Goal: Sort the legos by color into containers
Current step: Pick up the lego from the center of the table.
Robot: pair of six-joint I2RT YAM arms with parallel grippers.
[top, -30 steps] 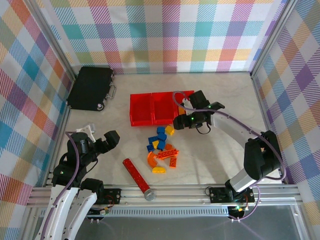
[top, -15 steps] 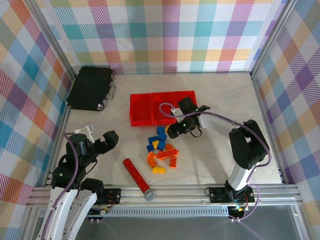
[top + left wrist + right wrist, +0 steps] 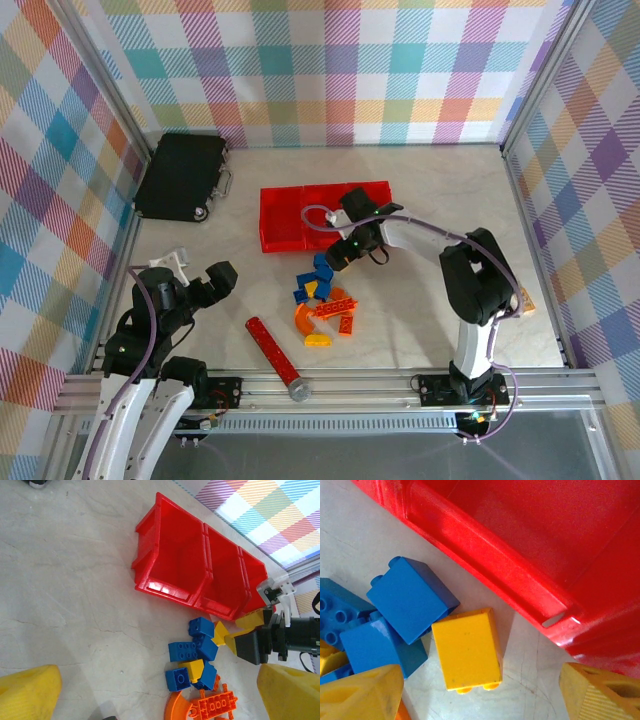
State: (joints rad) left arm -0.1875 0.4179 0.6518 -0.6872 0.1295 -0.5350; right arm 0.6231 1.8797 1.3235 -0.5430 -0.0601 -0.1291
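Plastic, hard and light, the yellow brick [image 3: 466,650] lies on the table [image 3: 440,190] just near of the red bins [image 3: 485,565], beside a blue brick [image 3: 412,597] at the far edge of the lego pile [image 3: 322,300]. The right gripper [image 3: 337,258] straddles it, jaws spread, gripping nothing. Its smooth sides could slip, so I would pinch two flat opposite faces squarely. The left gripper [image 3: 220,278] hangs spread and empty, near left.
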